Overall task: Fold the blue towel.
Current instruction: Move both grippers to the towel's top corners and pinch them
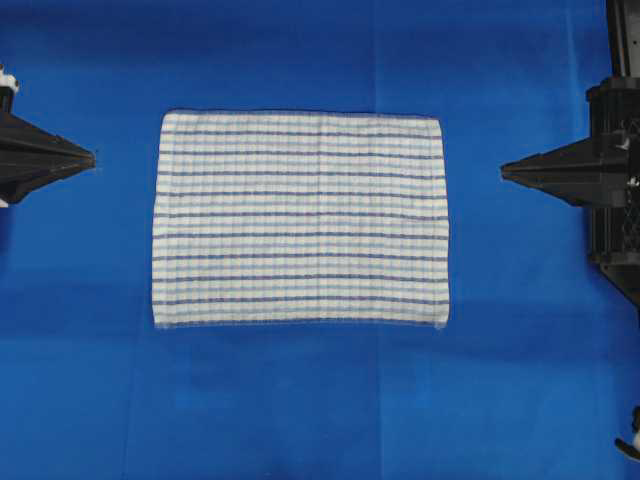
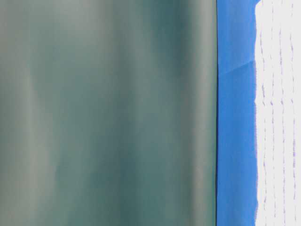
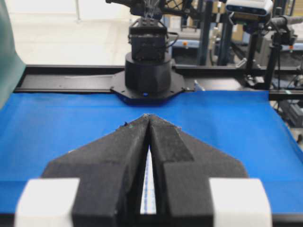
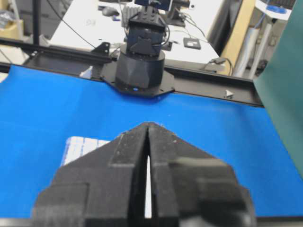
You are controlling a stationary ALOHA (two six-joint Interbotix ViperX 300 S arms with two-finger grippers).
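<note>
The blue towel, white with thin blue stripes, lies flat and unfolded in the middle of the blue table covering. My left gripper points at it from the left edge, shut and holding nothing, a short way off the towel's left side. On the right, my right gripper is also shut and empty, apart from the towel's right side. In the left wrist view the fingertips meet, and the towel shows through the slit behind them. The right wrist view shows its gripper shut, with a towel corner at its left.
Each wrist view looks across at the other arm's black base on the table's far edge. A green sheet fills most of the table-level view, with the towel's edge at its right.
</note>
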